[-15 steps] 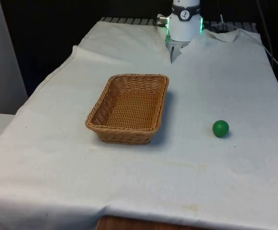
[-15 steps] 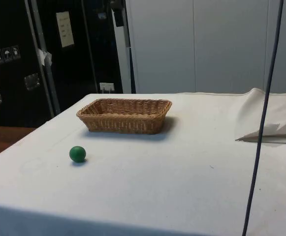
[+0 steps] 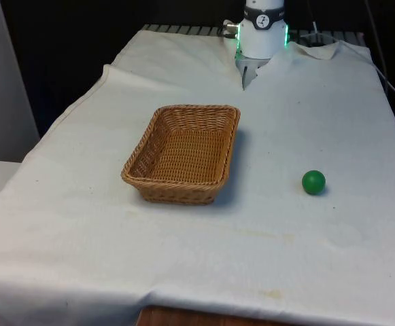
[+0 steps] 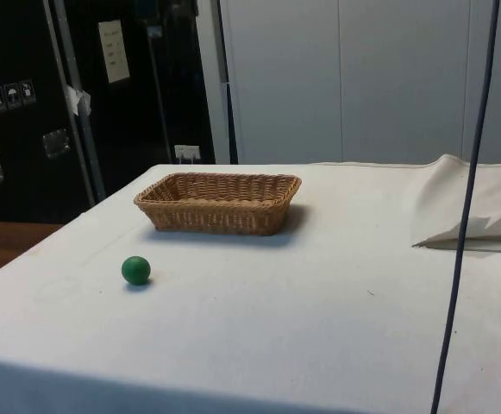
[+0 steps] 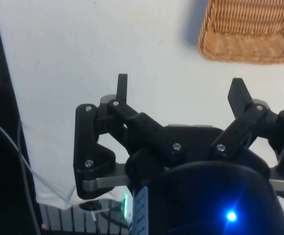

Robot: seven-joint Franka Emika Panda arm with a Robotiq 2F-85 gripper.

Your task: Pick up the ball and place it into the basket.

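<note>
White cloth covers the bench [image 3: 183, 272]. On it a wicker basket [image 3: 183, 153] sits near the middle, with nothing in it. A green ball [image 3: 313, 182] lies on the cloth well apart from the basket, toward the front view's right; in the side view the ball [image 4: 135, 270] sits nearer the camera than the basket [image 4: 218, 202]. The claw [image 5: 181, 93] hangs spread wide above bare cloth, gripping nothing, with the basket's [image 5: 251, 32] end beyond its fingertips and the ball away from it.

ball [image 3: 313, 182]: bare cloth [image 3: 299, 122] on all sides | basket [image 3: 183, 153]: open-topped, well apart, nothing between
</note>
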